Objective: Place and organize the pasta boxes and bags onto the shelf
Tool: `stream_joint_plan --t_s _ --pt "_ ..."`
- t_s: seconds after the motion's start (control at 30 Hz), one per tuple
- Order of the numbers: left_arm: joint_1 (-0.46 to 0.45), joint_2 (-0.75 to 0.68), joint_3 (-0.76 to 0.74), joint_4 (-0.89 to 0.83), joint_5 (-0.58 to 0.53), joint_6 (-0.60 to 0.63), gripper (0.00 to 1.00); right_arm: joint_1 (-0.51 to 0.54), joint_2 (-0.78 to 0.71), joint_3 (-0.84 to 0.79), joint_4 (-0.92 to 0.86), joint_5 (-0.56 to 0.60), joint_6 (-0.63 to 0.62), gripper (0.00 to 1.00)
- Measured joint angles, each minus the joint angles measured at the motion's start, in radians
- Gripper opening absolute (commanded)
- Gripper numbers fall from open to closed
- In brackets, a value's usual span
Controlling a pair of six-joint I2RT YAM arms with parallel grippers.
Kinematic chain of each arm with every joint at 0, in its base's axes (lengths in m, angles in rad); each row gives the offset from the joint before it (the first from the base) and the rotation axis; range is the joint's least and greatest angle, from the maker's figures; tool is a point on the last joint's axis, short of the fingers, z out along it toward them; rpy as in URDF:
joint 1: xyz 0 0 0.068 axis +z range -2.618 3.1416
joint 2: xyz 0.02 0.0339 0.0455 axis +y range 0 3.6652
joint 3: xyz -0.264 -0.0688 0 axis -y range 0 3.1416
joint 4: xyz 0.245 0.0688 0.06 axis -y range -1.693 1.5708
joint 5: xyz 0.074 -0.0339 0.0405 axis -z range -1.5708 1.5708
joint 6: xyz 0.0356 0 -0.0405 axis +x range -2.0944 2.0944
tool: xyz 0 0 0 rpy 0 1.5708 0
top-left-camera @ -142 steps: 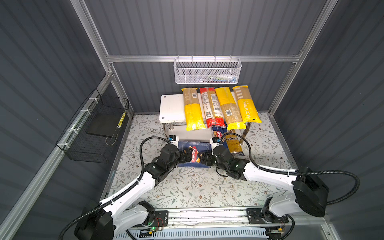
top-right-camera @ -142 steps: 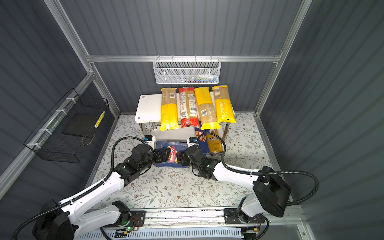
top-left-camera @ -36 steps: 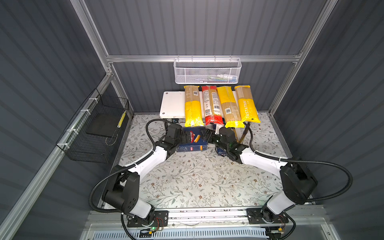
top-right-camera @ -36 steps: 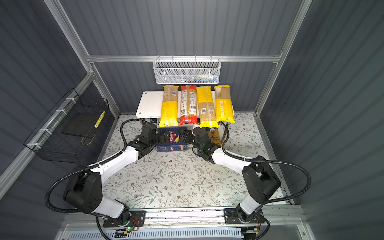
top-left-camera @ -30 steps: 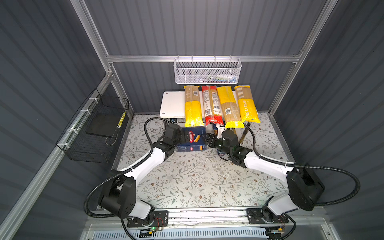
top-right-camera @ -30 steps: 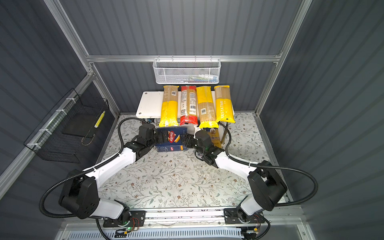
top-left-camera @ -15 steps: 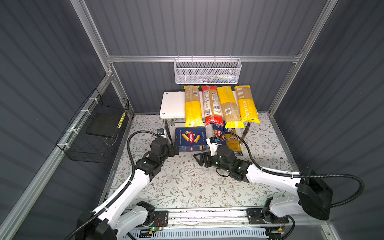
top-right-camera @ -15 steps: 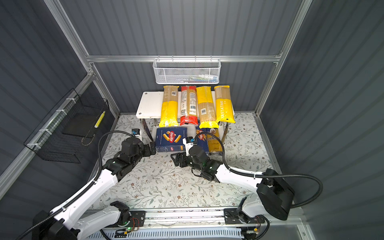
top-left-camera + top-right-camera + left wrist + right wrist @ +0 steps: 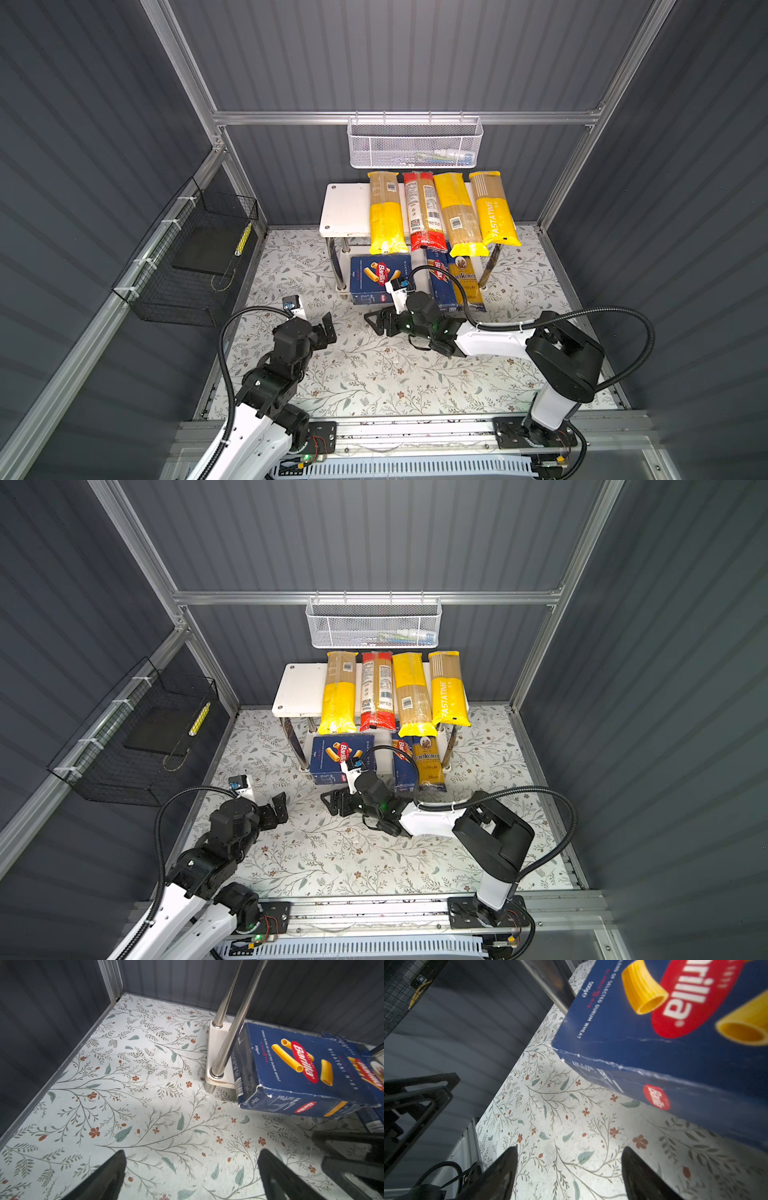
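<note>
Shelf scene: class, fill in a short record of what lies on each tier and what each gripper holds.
Shelf: white, two tiers, chrome legs
Top tier: yellow bag, red bag, second yellow bag, PASTATIME bag, side by side
Lower tier: rigatoni box, spaghetti box, ankara bag, front ends sticking out past the edge
Left gripper: open, empty, above the floral mat
Right gripper: open, empty, just in front of the rigatoni box
</note>
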Motion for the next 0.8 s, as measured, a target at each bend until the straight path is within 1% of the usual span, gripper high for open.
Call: stream_joint_plan --t_s 0.27,0.5,0.8 --pt "0.0 0.035 -0.024 0.021 0.032 0.0 0.99 -0.051 0.079 0.104 0.018 -0.049 -0.019 0.8" --pt "0.0 0.045 -0.038 0.035 0.039 0.0 1.0 -0.092 0.153 0.209 -0.015 -0.111 -0.037 0.8" --pt "0.0 0.038 -0.048 0.048 0.046 -0.004 1.0 -0.138 0.207 0.275 -0.035 -0.153 -0.037 0.8"
